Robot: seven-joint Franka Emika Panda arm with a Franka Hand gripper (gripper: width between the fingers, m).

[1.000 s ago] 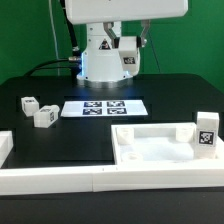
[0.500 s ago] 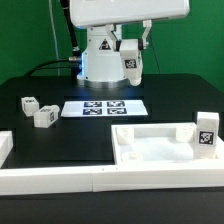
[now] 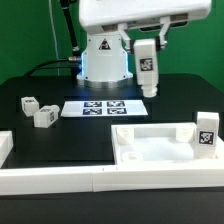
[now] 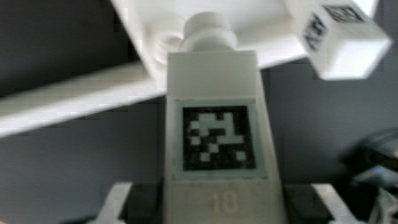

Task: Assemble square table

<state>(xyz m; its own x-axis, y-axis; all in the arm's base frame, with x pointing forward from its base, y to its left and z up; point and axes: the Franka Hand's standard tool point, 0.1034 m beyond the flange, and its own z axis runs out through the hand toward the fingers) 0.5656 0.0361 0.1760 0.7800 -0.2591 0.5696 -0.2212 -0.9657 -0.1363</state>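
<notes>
black table [image 3: 170,105] sits wide open mid-frame, square table panel [image 3: 150,150] lower right beside the front border bar [image 3: 100,180]. gripper [image 4: 217,203] pinches a leg [image 3: 147,68] upright in the air, upper right, clear above the panel.

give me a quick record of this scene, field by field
held leg: upright in the air, behind the panel
jaws: shut on the held leg's top end
tabletop panel: flat on the table, exterior view's right
standing leg: upright at the panel's corner, exterior view's right
loose legs: on the table, exterior view's left
marker board: flat, mid-table
</notes>
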